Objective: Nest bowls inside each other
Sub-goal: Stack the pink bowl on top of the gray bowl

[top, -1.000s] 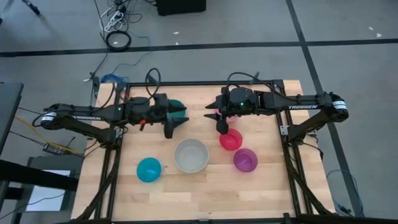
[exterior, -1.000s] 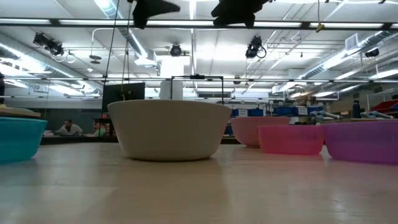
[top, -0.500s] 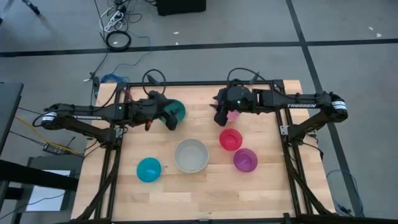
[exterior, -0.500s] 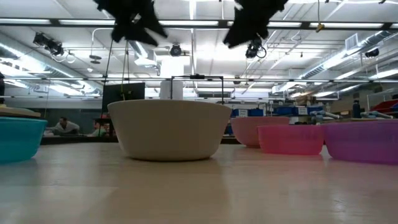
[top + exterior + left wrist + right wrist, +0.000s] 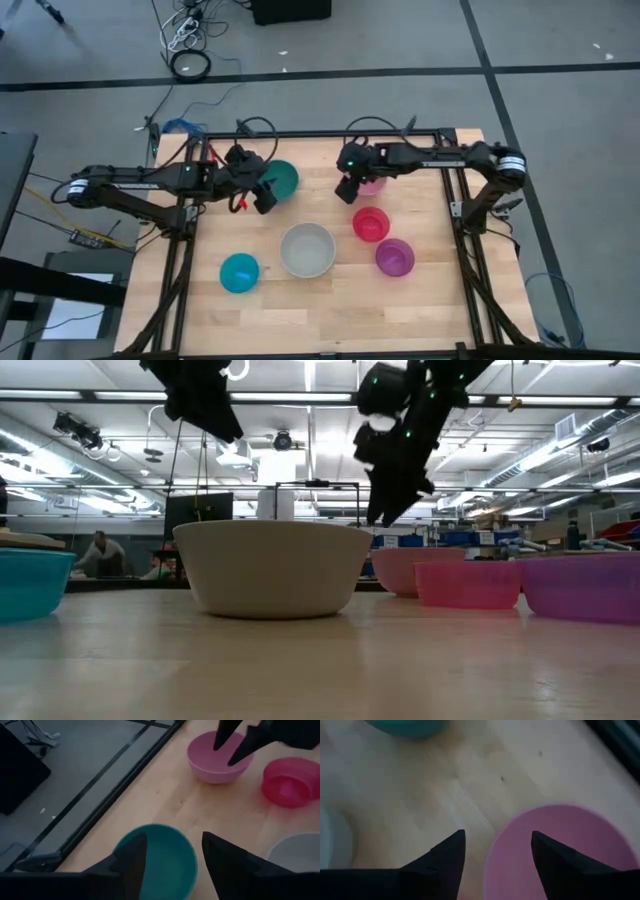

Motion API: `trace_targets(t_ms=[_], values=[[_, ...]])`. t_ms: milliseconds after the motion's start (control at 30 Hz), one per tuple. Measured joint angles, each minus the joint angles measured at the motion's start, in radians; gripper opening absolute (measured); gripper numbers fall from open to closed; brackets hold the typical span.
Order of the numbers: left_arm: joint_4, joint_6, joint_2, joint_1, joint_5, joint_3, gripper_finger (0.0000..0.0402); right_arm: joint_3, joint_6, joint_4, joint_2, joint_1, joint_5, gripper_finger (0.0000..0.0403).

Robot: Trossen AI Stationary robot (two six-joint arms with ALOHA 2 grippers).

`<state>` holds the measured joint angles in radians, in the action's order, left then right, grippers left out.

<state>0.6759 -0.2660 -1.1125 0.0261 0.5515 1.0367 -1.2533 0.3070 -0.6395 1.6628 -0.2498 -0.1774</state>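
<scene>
Left gripper (image 5: 170, 852): over the near edge of the teal bowl (image 5: 280, 179) at the far left of the desk (image 5: 330, 310); jaws spread apart, grasping nothing, one finger over the bowl's rim, the other beside it.
Right gripper (image 5: 495, 852): above the pale pink bowl (image 5: 560, 850) at the far middle of the desk; jaws released and wide, straddling the bowl's rim, not gripping it.
Teal bowl: upright on the desk, alone.
Pale pink bowl: upright, just beyond the red-pink bowl (image 5: 371, 223).
Red-pink bowl: on the desk, just beside the purple bowl (image 5: 394, 257).
Grey-white bowl (image 5: 307, 250): centre of the desk, apart from the rest.
Cyan bowl (image 5: 239, 272): near left, well apart from the teal one.
Nesting: none yet; all six bowls sit singly.
Room behind: people seated far off in the low view.
</scene>
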Motion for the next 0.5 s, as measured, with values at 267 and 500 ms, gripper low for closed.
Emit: trace_targets(t_ms=[267,500], values=[[0.049,0.001,0.0,0.0,0.003,0.0,0.0212,0.0,0.044,-0.013,0.043,-0.009,0.042,0.0235],[0.065,0.005,0.0,0.0,0.022,0.0,0.0214,0.0,0.074,-0.021,0.044,-0.009,0.042,0.0235]])
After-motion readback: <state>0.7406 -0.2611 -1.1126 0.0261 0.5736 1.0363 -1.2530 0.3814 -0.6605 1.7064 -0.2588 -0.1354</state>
